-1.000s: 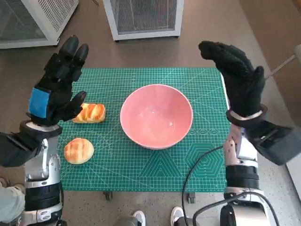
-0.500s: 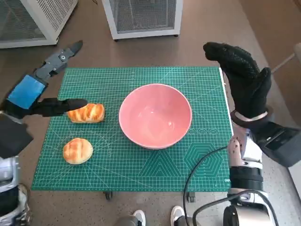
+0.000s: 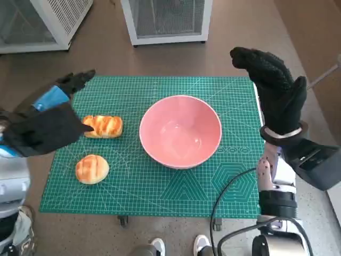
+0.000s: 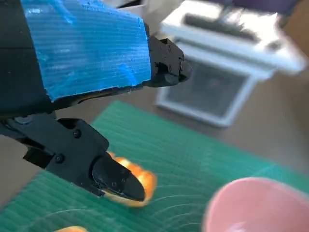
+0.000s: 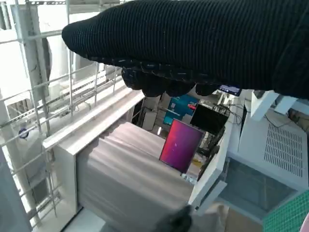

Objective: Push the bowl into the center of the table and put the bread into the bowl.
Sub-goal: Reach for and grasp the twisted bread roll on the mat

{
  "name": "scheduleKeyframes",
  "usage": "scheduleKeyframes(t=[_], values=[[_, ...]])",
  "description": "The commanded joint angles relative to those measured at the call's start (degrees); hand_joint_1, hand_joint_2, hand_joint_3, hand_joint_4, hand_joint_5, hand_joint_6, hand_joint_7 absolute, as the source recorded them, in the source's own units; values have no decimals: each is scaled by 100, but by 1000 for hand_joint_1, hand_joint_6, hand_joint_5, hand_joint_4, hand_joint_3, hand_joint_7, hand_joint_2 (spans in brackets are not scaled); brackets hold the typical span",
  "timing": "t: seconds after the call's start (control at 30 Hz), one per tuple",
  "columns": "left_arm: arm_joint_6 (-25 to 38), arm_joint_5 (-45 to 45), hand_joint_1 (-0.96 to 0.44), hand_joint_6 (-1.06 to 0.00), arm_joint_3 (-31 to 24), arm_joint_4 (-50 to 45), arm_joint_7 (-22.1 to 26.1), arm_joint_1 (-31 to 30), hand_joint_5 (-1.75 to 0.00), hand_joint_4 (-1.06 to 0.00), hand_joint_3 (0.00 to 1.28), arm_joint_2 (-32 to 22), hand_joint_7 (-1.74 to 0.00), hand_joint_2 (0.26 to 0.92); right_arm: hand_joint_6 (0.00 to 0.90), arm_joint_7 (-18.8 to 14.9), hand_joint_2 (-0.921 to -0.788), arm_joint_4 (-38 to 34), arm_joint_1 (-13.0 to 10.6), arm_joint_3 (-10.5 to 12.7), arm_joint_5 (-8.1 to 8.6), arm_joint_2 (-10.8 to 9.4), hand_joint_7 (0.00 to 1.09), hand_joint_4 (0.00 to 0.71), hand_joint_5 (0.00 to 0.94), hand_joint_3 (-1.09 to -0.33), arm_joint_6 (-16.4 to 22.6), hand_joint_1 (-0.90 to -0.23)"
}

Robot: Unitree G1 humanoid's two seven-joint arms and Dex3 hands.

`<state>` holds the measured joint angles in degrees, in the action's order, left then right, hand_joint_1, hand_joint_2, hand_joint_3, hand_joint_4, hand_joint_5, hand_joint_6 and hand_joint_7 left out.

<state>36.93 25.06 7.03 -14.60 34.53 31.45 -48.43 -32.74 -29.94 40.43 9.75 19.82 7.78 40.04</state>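
The pink bowl (image 3: 180, 132) is seen standing upright and empty near the middle of the green cutting mat (image 3: 160, 202) that covers the desk, so the pushing step is judged to be essentially complete. Two pieces of bread are seen beside it on the robot's left side of the mat: an elongated glazed bread (image 3: 103, 126) just beside the bowl's rim, and a round bun (image 3: 92, 169) nearer the robot, well apart from the bowl. Neither is inside the bowl yet.

The left hand (image 3: 45, 125) is seen released, fingers spread, holding nothing. Compared with a second ago, when it was raised upright over the mat's left edge, it has been lowered and turned flat, and its fingertips are still well above the elongated bread; there is no contact yet, though in the left wrist view a black finger (image 4: 113, 176) is shown directly in front of the loaf. This is read as the start of the reach for the bread, with the grasp not yet made.

The right hand (image 3: 274, 90) is held raised beyond the mat's right edge, empty with fingers loosely extended, and has hardly been moved. White grated appliances (image 3: 168, 18) are visible on the floor beyond the desk.
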Motion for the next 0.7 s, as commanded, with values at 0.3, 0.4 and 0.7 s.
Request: scheduleKeyframes(t=[0.3, 0.4, 0.7], values=[[180, 625, -2, -211, 874, 1055, 206, 736, -1, -43, 9, 225, 0, 684, 90, 4, -921, -23, -164, -23, 24, -11, 316, 192, 4, -784, -111, -642], [126, 681, -13, -209, 1009, 1360, 229, 865, 0, -43, 8, 302, 0, 684, 89, -8, -921, -35, -167, -21, 40, -14, 318, 192, 4, -783, -118, -643], [-288, 785, -42, -204, 1385, 2612, 195, 1360, 0, -39, 6, 666, 0, 682, 87, -26, -921, 3, -187, -26, 78, -18, 322, 193, 3, -783, -176, -643]])
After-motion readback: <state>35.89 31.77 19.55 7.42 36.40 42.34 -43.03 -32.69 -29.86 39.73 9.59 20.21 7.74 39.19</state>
